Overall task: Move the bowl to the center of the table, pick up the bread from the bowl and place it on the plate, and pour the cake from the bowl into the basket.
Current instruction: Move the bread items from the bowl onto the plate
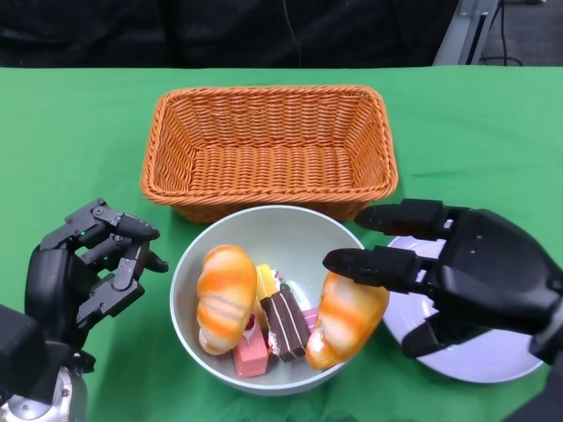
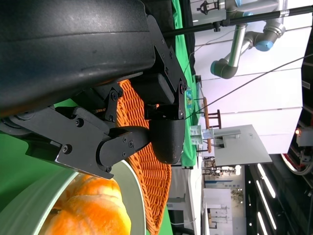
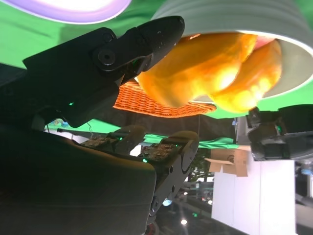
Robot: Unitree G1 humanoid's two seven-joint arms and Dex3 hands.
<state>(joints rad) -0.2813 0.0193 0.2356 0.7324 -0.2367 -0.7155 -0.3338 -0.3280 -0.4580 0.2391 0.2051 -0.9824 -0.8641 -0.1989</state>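
My right hand [image 1: 466, 277] has its fingers laid over the glossy orange bread roll [image 1: 345, 318] at the bowl's four o'clock, the thumb seeming to come up from below; I judge the hand still wide open, not yet holding it, with the roll resting on the rim. The risk I see: that smooth, rounded crust could slip out as I lift, or my fingers could drag the pale, smooth-walled bowl [image 1: 264, 230] sideways and tip the small square cake pieces [image 1: 283, 323] out early. The second roll [image 1: 225, 297] lies at the bowl's nine o'clock, untouched. The white plate [image 1: 479, 356], flat and slick, sits at three o'clock just beside the bowl and half hidden under my hand, so a short carry should do. The woven orange basket [image 1: 268, 145], rough and ribbed, stands at twelve o'clock, nearly touching the bowl. My left hand [image 1: 88, 268] hangs at nine o'clock, fingers loosely curled and apart, holding nothing.
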